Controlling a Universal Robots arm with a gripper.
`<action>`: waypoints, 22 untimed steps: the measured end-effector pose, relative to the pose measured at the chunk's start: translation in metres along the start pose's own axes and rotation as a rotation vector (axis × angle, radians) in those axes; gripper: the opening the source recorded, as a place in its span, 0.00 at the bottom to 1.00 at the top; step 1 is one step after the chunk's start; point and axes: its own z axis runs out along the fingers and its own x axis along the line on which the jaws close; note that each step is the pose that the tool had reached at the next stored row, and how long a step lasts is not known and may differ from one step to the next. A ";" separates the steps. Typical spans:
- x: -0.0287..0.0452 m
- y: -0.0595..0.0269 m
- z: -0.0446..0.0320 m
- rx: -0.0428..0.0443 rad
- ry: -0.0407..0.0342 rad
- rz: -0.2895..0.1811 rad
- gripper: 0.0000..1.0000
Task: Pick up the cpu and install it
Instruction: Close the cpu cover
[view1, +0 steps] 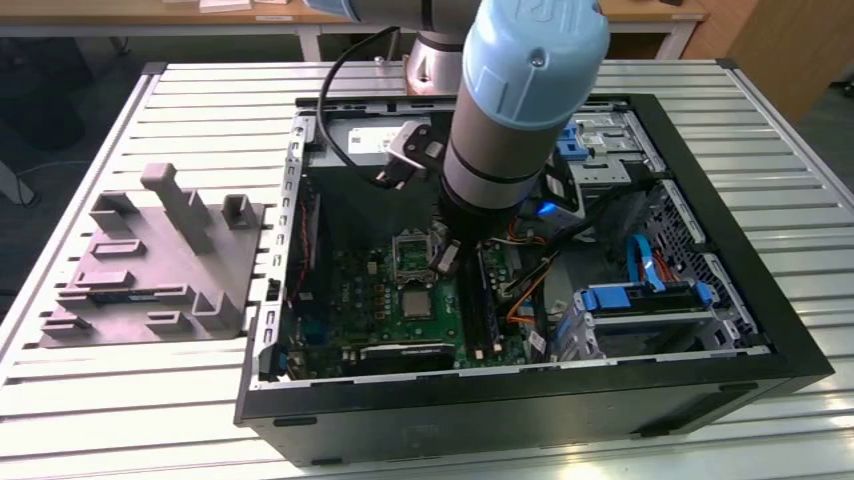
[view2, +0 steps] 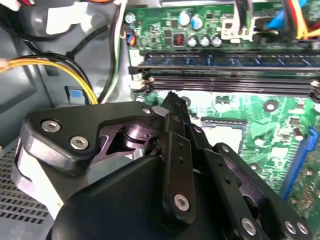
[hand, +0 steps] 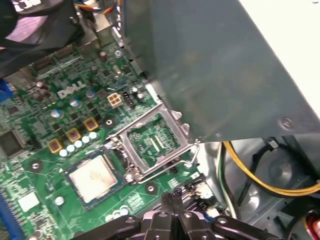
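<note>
The arm's black metal gripper (hand: 172, 200) hangs inside the open black computer case (view1: 747, 300), low over the green motherboard (hand: 45, 165), and in both wrist views its jaws are pressed together with nothing between them. The cpu (hand: 93, 176), a small flat square chip with a pale silvery-grey metal top, lies seated in the board's square socket, near the jaw tips and a little off to one side of them. Just beside it, directly ahead of the closed tips, the socket's silvery metal retention frame (hand: 152, 142) stands swung open. A bundle of yellow and black cables (hand: 260, 177) runs past the jaws on the side away from the chip.
</note>
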 end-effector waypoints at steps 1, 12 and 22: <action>-0.0014 0.0006 0.0004 -0.0006 -0.0010 0.000 0.11; -0.0167 0.0104 0.0049 -0.0063 -0.0095 -0.001 0.11; -0.0170 0.0107 0.0057 -0.0190 -0.0104 -0.044 0.11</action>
